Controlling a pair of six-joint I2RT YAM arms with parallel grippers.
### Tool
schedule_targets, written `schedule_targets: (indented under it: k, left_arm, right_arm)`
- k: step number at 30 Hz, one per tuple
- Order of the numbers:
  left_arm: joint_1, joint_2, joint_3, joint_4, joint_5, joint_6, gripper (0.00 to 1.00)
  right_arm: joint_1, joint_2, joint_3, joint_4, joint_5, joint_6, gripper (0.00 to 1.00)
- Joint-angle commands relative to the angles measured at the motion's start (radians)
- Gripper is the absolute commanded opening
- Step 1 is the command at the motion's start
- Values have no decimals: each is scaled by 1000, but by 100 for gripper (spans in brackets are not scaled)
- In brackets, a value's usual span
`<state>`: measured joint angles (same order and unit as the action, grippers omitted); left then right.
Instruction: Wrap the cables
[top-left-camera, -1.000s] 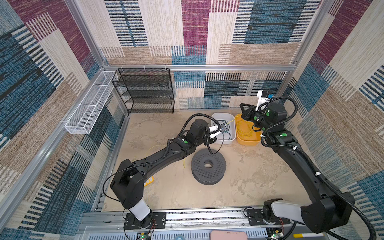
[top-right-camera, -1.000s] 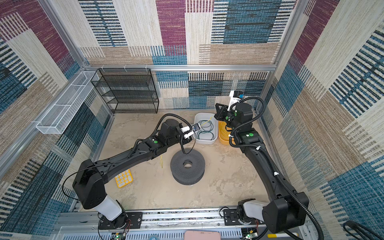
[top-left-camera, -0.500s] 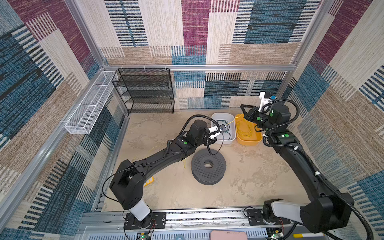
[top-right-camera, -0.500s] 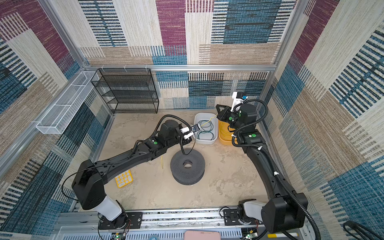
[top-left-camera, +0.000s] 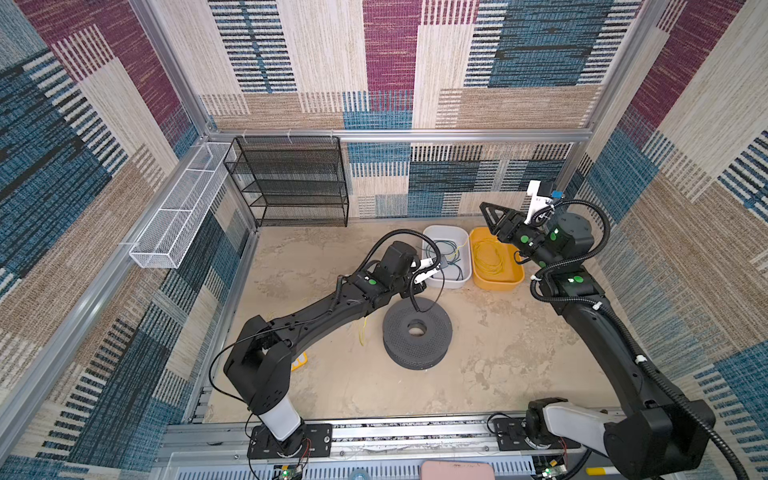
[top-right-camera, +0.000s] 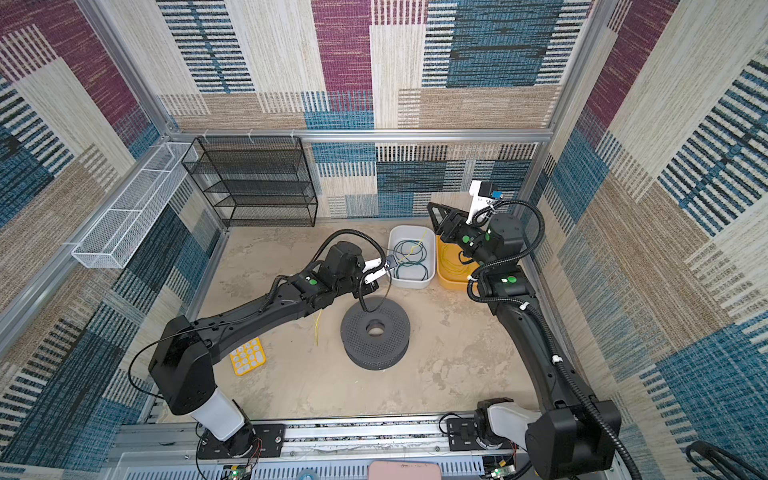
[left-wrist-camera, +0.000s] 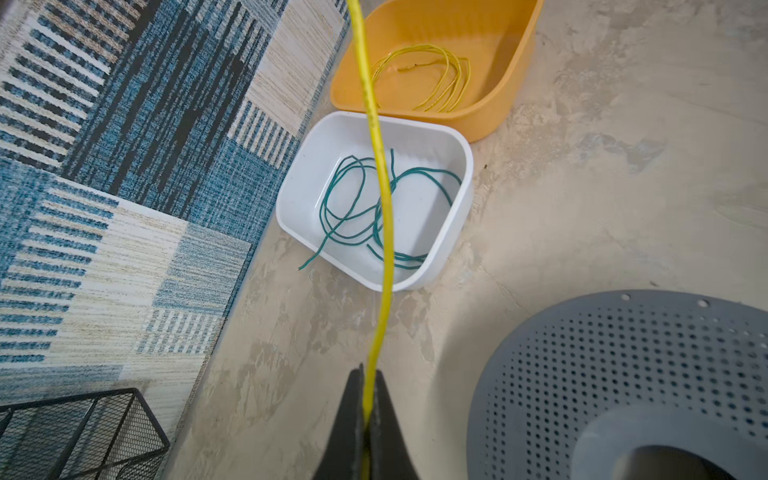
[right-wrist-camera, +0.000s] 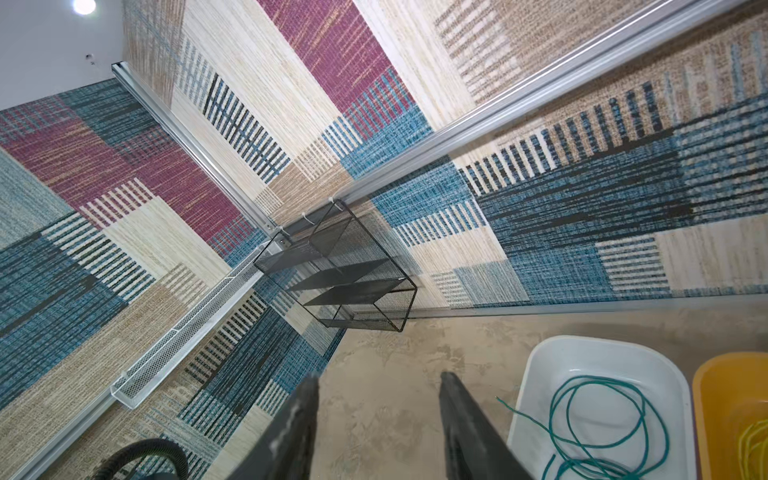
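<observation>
The left tool (left-wrist-camera: 368, 376) is pinched tight on a yellow cable (left-wrist-camera: 384, 232) that runs across the white tub (left-wrist-camera: 459, 224). The green cable (left-wrist-camera: 353, 208) lies in loose loops inside the white tub. More yellow loops (left-wrist-camera: 436, 79) lie in the orange tub (left-wrist-camera: 490, 116) just beside it. The right tool (right-wrist-camera: 380, 376) hangs high above the table, jaws wide apart, holding nothing.

Text, numbers, brands: none can be read in any view.
White bin (left-wrist-camera: 461, 187): no label is made out.
Orange bin (left-wrist-camera: 505, 75): no label is made out.
Small yellow tile (top-right-camera: 248, 356): pale marks are seen, too small to be read.
</observation>
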<state>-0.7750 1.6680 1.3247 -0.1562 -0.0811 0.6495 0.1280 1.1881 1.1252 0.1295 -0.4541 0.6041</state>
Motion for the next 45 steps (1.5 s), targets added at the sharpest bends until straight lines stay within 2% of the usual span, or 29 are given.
schedule_targets:
  k: [1, 7, 10, 13, 18, 25, 28, 31, 34, 40, 45]
  left_arm:
    - [0, 5, 18, -26, 4, -13, 0]
    - [0, 20, 39, -45, 24, -6, 0]
    - [1, 27, 47, -46, 23, -7, 0]
    - [0, 30, 52, -46, 23, -6, 0]
    - [0, 29, 57, -40, 29, -11, 0]
    - [-1, 30, 58, -40, 42, -28, 0]
    - [-1, 34, 58, -40, 44, -32, 0]
    - [-1, 37, 61, -40, 46, -33, 0]
    - [-1, 36, 64, -40, 44, -31, 0]
    - [-1, 35, 64, -40, 45, -24, 0]
    - [-2, 32, 62, -42, 38, -17, 0]
  right_arm:
    - [1, -21, 16, 20, -32, -33, 60]
    - [1, -56, 35, -46, 10, -101, 73]
    - [1, -78, 14, -73, 26, -125, 75]
    - [1, -99, -64, -64, 22, -100, 75]
    - [1, -82, -199, 2, -49, -30, 70]
    - [5, 5, -249, 114, -114, 43, 63]
    - [15, 46, -233, 127, -118, 45, 56]
    - [19, 66, -234, 154, -78, 60, 38]
    - [21, 93, -210, 151, -68, 60, 24]
    - [23, 117, -184, 150, -62, 63, 16]
    - [24, 113, -173, 145, -57, 56, 2]
